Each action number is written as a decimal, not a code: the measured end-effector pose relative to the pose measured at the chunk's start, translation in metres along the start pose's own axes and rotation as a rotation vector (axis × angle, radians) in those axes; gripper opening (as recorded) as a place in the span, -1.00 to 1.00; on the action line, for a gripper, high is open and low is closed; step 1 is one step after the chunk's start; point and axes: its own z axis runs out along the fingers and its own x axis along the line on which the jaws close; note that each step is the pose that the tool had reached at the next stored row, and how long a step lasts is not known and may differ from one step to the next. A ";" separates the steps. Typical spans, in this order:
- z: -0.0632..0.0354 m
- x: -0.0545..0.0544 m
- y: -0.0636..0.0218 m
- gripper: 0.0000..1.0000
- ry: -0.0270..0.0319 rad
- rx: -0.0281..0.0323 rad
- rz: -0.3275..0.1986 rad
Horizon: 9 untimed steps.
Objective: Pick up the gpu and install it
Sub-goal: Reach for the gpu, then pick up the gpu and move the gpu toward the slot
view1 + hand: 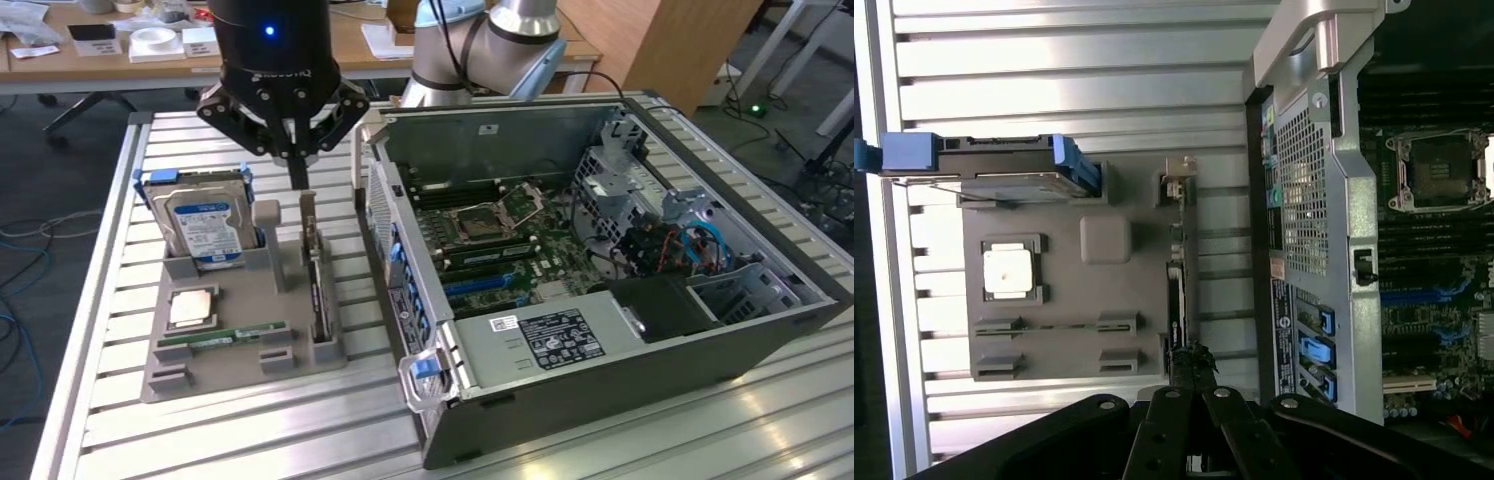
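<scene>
1. Black and upright, the gripper (299, 185) hangs straight down in the exterior view; its round body is vertical, with a blue light lit on it; the arm (501, 40) rises behind the case (601, 385), grey joints stacked.
2. The fingers (295, 160) are pressed together into one thin blade pointing down; nothing is held between them; the tips stand just above the gpu (316, 285), and I cannot tell whether they touch it.
3. The gpu stands on its long edge in a slot of the grey holder (220, 372), on the side nearest the case; the holder lies on the slatted metal table (200, 440), to the exterior view's left of the case.
4. Also in the holder: a hard drive (203, 228) upright at the far end; a CPU (191, 308) lying flat; a RAM stick (220, 338) just in front of it.
5. The case lies open on its side, motherboard (501, 235) showing.
6. In the wrist view the camera looks straight down; the gripper (1192, 362) shows as dark links that converge to a closed point over the gpu (1178, 275).
7. The gpu appears edge-on, a dark strip, its bracket (1176, 182) at the end toward the hard drive (994, 170).
8. It sits between the holder's (1059, 330) flat part and the case (1314, 200); the CPU (1009, 270) rests in its recess.
</scene>
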 end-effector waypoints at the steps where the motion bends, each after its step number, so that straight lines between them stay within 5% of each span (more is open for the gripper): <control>1: 0.0000 0.001 -0.0001 -0.79 0.0000 0.0000 0.000; 9: 0.0000 0.001 -0.0001 -0.79 0.0000 0.0000 0.000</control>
